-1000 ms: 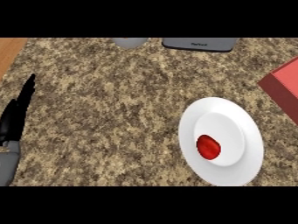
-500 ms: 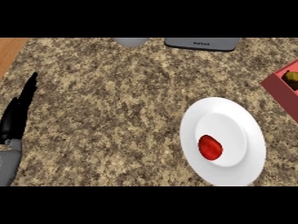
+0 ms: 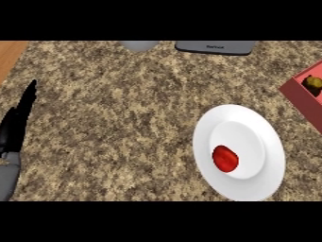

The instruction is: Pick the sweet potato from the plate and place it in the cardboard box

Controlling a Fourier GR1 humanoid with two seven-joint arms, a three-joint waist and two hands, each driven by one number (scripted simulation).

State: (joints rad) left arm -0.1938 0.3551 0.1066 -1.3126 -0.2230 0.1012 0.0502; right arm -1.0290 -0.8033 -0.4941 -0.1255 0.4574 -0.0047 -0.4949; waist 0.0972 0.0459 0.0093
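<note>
Looking down from the head view, I count one white plate [image 3: 261,142], one red item on it, one red box [image 3: 315,105] and one hand. The plate sits near the tabletop's [image 3: 122,104] front right corner. The red item lies in the plate's inner well, toward its left side. The box pokes in at the right edge, with one small yellowish object [image 3: 313,83], the sweet potato, inside. My left hand [image 3: 15,125] rests by the left edge, fingers straight and relaxed, holding nothing, well apart from the sweet potato. Two grey things, a rounded one [image 3: 139,45] and a flat one [image 3: 214,47], sit at the far edge.
</note>
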